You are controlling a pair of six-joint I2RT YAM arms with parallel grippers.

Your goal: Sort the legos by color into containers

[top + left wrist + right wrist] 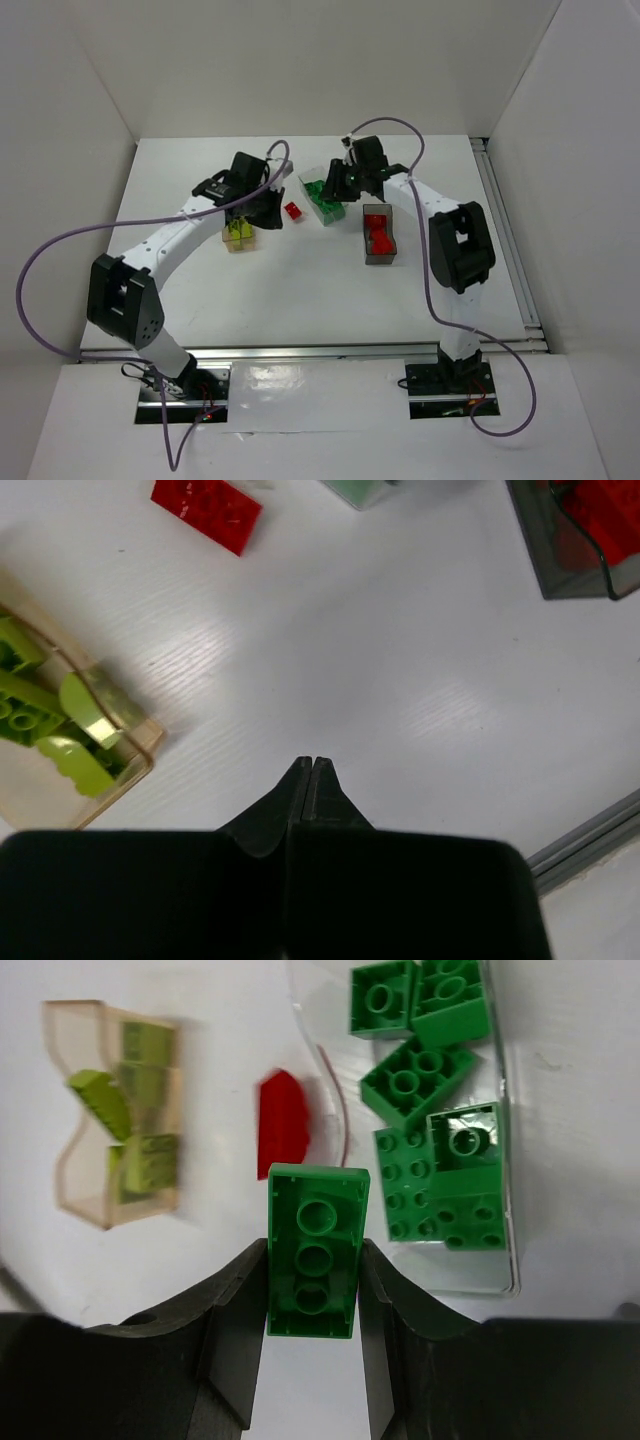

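Note:
My right gripper (313,1260) is shut on a green brick (315,1220), held underside toward the camera, just left of the clear bin (508,1260), which holds several green bricks (430,1110). In the top view this gripper (335,185) hovers at the clear bin (322,195). My left gripper (307,764) is shut and empty above bare table, right of the amber bin (140,760), which holds yellow-green bricks (70,750). A loose red brick (207,510) lies on the table between the amber and clear bins; it also shows in the top view (293,210). The dark grey bin (379,238) holds red pieces.
White walls enclose the table on the left, back and right. A metal rail (510,250) runs along the table's right edge. Purple cables (60,250) loop from both arms. The dark grey bin (570,550) stands at the upper right of the left wrist view.

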